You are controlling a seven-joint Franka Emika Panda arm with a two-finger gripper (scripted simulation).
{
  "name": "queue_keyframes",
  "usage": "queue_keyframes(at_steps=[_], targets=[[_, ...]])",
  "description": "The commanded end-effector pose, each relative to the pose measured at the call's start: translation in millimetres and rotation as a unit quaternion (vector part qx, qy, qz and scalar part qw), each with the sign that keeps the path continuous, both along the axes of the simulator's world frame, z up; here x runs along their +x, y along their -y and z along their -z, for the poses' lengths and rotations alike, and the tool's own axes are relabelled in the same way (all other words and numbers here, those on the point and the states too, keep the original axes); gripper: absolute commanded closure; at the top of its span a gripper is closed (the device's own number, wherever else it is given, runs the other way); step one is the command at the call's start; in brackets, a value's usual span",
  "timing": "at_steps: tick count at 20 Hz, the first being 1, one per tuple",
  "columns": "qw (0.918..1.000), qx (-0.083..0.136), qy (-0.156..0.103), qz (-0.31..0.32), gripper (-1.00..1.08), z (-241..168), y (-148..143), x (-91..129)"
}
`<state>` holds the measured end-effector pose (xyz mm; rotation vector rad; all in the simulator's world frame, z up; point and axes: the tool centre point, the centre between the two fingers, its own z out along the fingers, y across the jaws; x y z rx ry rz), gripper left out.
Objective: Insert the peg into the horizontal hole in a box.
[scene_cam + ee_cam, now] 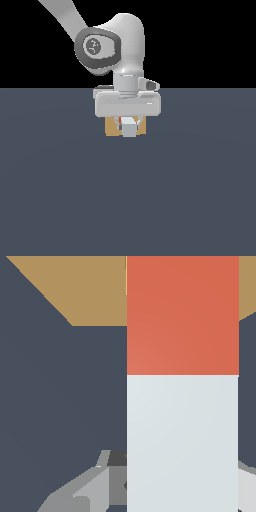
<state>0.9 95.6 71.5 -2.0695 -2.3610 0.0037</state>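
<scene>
On the dark grey counter, seen across the exterior view from its left to its right, there is bare surface, then near the middle the box, and bare surface again beyond it. The tan block shows only as slivers either side of the pincer, which hangs directly in front of it and hides the face where the horizontal hole should be; the hole itself cannot be seen in either view.

The peg is held in the pincer, its white end facing the exterior camera and a trace of orange-red just behind it, so it lies level and points away toward the box. In the wrist view the peg fills the frame lengthwise, white near the pincer fingers and orange-red at the far end, with the tan box just beyond and behind that end. The fingers appear closed against the white part of the bar, gripping it, though only one is clearly seen.

By my judgement the pick-up and the carry to the box are done, and the peg is lined up roughly with the box face. Whether the orange-red tip has entered the hole cannot be told. What looks left is pushing the peg through and letting go.
</scene>
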Motion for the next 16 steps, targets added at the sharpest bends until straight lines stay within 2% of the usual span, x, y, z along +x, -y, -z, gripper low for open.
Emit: queue_keyframes(at_steps=[1,8,16], targets=[[1.0000,0.001,0.002,-0.001,1.08,-2,-21,-2],[1.0000,0.001,0.002,-0.001,1.08,-3,-59,-7],[1.0000,0.001,0.002,-0.001,1.08,-3,-59,-5]])
